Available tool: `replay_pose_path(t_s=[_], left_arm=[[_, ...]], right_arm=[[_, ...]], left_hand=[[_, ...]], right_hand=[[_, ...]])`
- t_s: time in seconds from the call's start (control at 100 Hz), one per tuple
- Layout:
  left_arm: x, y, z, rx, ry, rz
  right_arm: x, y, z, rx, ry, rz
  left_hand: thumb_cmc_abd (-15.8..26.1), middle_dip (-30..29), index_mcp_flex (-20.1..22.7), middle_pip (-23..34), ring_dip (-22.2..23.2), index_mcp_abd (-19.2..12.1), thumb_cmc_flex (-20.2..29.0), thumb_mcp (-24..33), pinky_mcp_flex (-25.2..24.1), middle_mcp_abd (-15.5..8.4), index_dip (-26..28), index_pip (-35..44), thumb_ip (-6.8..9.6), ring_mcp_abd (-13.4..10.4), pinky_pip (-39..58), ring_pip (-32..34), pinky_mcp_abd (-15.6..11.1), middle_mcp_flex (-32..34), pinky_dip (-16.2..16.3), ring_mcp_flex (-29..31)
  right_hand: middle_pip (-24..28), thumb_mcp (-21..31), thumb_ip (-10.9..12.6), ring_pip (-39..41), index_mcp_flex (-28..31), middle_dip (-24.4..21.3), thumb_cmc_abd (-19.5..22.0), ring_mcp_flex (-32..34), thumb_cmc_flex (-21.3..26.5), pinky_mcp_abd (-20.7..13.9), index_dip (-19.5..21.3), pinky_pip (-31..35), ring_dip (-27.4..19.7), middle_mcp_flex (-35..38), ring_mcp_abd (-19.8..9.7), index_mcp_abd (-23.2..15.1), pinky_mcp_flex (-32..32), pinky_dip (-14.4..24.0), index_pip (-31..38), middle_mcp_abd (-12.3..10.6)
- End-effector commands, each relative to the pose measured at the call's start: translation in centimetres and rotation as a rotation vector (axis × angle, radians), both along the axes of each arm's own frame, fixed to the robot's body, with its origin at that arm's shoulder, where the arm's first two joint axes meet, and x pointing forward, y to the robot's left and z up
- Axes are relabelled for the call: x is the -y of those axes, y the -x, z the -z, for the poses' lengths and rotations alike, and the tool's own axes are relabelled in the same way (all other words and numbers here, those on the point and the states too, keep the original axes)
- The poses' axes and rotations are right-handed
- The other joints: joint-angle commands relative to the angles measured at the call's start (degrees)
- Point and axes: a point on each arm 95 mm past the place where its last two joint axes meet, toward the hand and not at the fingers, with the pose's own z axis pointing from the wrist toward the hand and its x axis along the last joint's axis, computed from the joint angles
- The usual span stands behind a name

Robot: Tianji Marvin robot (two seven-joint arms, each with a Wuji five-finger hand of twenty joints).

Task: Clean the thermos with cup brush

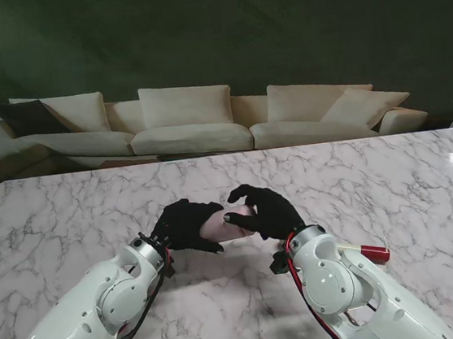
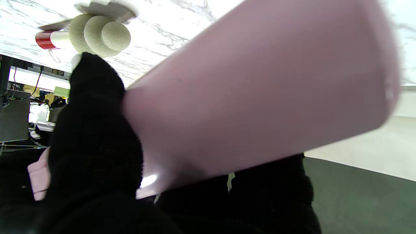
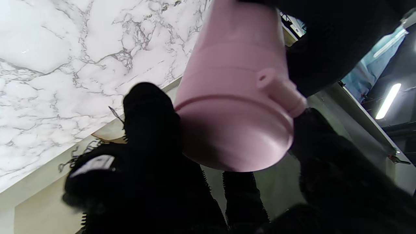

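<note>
Both hands, left [image 1: 185, 225] and right [image 1: 266, 211], clamp the lidded thermos [image 1: 223, 225]; brush [image 2: 99, 35] lies untouched beside the right arm. Cleaning not begun.

The thermos [image 1: 223, 225] is pale pink all over, lid included. Both the left hand [image 1: 185, 226] and the right hand [image 1: 266, 211] wear black gloves, on white arms. The worktop [image 1: 68, 212] is white marble with grey veins. Beside the right hand, the cup brush [image 2: 85, 32] has a beige sponge head and a white handle tipped in red.
</note>
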Motion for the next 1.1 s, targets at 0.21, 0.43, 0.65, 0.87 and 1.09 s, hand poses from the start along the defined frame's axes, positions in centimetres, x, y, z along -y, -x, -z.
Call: replay_pose_path(t_s=[0.21,0.43,0.65,0.87,1.09], left_arm=[[0.4,-0.6,-0.8,-0.012,0.013,-0.009],[0.6,-0.7,-0.9,-0.017,0.025,-0.011],[0.7,-0.6,-0.9,-0.022,0.036,-0.015],[0.7,-0.6,-0.9,-0.020,0.046,-0.016],[0.5,-0.4,-0.9,-0.012,0.057,-0.015]], right_arm=[[-0.3,0.5,0.9,0.035,-0.010,-0.112],[0.0,0.8,1.5,0.112,-0.045,-0.204],[0.3,1.0,1.2,0.101,-0.194,-0.218],[0.9,0.8,0.5,0.194,-0.303,-0.216],[2.7,0.4,0.0,0.280,-0.219,-0.081]], left_hand=[[17.0,2.6,8.7,4.1,2.7,-10.9,17.0,30.9,4.7,-8.4,0.7,8.1,3.23,-7.2,6.0,10.7,-5.3,3.5,1.9,6.6],[17.1,2.7,8.8,4.0,3.1,-10.9,17.0,30.9,4.7,-8.3,0.8,8.0,3.23,-7.3,5.9,10.5,-5.6,3.6,1.9,6.7],[17.2,2.8,8.8,4.0,3.4,-10.9,17.0,30.8,4.7,-8.3,0.9,8.0,3.25,-7.4,5.8,10.4,-5.5,3.5,2.0,6.7],[17.3,2.9,8.8,4.1,3.7,-10.8,17.0,30.8,4.7,-8.3,1.0,8.0,3.31,-7.5,5.7,10.4,-5.5,3.6,2.1,6.8],[17.4,2.9,8.9,4.1,3.8,-10.8,17.1,30.7,4.4,-8.4,1.0,8.0,3.36,-7.6,5.5,10.3,-5.4,3.5,2.1,6.6]], right_hand=[[5.3,21.0,0.3,-4.7,2.8,4.0,-11.1,-16.9,12.7,-10.7,2.7,-11.6,3.4,-10.3,-9.0,-7.0,-14.8,5.5,2.2,-9.0],[-1.4,12.6,-3.7,-26.5,11.9,5.5,-12.9,-34.4,-0.7,7.3,-0.7,-36.3,-3.9,3.8,-6.2,-13.8,-51.4,8.9,6.2,-19.1],[-11.5,8.4,-3.6,-42.6,14.6,-0.1,-10.3,-32.6,-1.5,8.8,-7.3,-49.9,-11.5,15.5,-9.9,-18.9,-58.6,0.3,5.2,-24.8],[-16.8,8.1,-3.6,-47.9,13.5,-3.7,-9.1,-36.6,-2.0,6.9,-11.4,-54.5,-14.6,14.6,-12.6,-23.0,-61.3,-3.3,6.4,-29.2],[-17.4,1.9,1.7,-48.5,-0.8,-8.8,-0.3,-46.5,-9.9,3.8,-3.4,-50.9,-15.2,-11.0,-5.3,-15.0,-58.7,1.4,-9.9,-15.6]])
